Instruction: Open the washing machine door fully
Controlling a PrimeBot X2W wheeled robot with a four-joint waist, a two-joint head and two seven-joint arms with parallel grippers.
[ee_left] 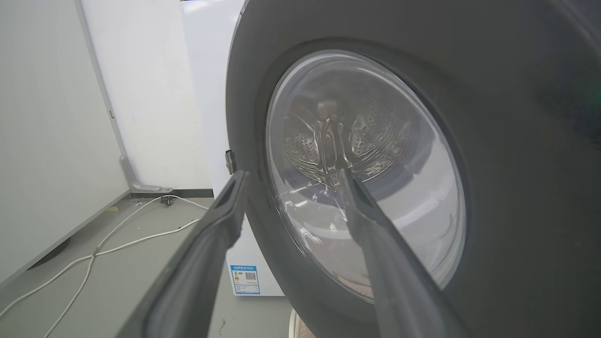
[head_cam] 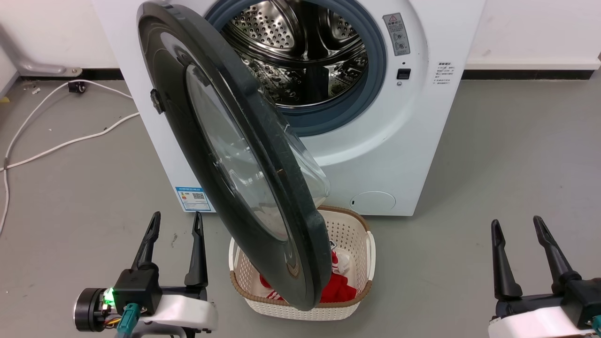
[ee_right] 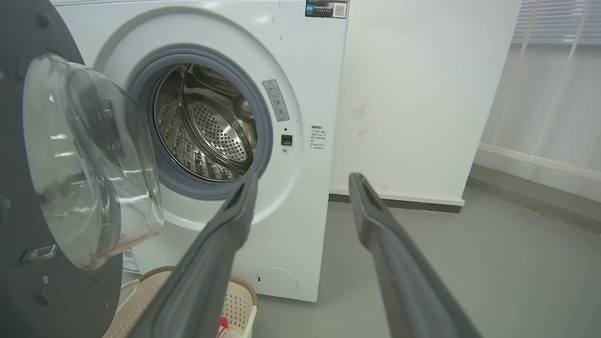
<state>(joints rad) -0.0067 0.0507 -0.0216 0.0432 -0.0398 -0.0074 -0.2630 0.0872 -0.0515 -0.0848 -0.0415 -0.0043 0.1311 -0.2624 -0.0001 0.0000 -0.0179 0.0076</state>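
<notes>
1. Left tool [head_cam: 177, 215] and right tool [head_cam: 515, 220] are both sitting low in the head view, fingers spread and gripping nothing.
2. The washing machine door [head_cam: 225, 155] is standing partly swung out from the washing machine [head_cam: 399, 155], just to the right of the left tool.
3. Its lower edge is hanging over a basket [head_cam: 353, 229] that is holding red clothes [head_cam: 339, 287].
4. A white cable [head_cam: 70, 141] is lying on the floor [head_cam: 493, 155] at the left.

Left pincer [head_cam: 175, 220] and right pincer [head_cam: 515, 224] gape, empty.
</notes>
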